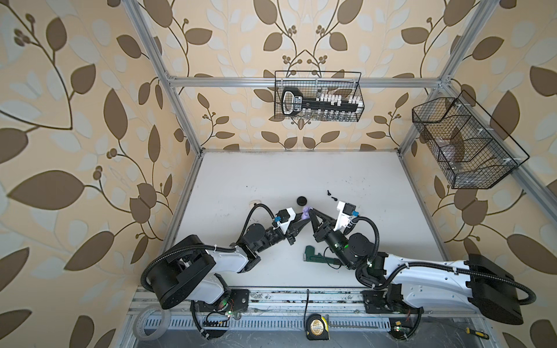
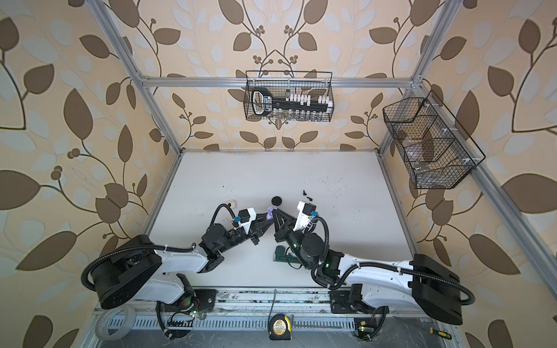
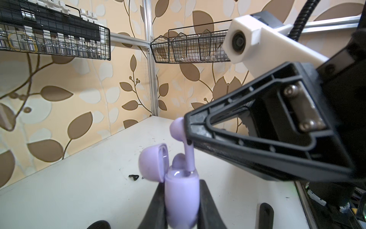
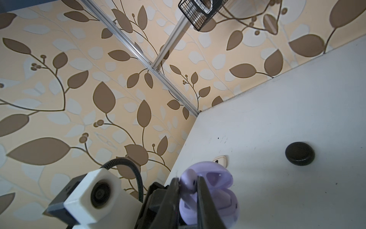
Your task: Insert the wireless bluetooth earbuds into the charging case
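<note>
Near the middle of the white table (image 1: 331, 180) both grippers meet. In both top views our left gripper (image 1: 302, 217), on the 8 o'clock side, is clamped on the body of the lavender charging case (image 3: 182, 198), which has its lid (image 3: 152, 162) open. Our right gripper (image 4: 188, 190), on the 4 o'clock side, pinches a lavender earbud (image 3: 187, 156) directly above it. The long axis of the earbud is nearly upright, with the stem tip down at the free socket. The other socket already holds its twin (image 3: 179, 160). We judge that a straight push along the stem remains. The black case (image 1: 301, 200) lies at 11 o'clock from there, and two black earbuds (image 1: 334, 198) at 2 o'clock.
</note>
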{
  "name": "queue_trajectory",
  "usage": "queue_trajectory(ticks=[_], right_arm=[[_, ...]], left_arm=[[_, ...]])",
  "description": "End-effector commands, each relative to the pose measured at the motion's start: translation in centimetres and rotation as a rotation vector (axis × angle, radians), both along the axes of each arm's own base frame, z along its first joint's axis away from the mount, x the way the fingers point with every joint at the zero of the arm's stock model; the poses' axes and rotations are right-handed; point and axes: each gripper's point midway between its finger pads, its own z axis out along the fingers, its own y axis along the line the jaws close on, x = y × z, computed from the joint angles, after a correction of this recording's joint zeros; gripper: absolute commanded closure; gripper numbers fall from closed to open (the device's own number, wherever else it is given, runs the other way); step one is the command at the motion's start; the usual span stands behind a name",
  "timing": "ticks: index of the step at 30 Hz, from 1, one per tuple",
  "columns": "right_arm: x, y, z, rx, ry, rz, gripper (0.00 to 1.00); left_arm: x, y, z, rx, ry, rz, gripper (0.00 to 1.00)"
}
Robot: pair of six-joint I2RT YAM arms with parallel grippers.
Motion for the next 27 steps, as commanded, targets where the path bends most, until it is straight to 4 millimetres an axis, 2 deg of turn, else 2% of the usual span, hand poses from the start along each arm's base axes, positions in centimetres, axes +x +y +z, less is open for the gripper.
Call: queue_trajectory(ticks=[1,27], right_arm=[[-0.1,0.3,0.4,0.031,-0.001,-0.003,0.84],[-1.5,0.9,-0.7,0.084,0.043,0.059,0.86]], left_arm=[[-0.7,0.5,2.6,-0.063,-0.083,0.006,1.00],[-0.9,0.9,2.4,-0.031,-0.136,0.039,1.00]])
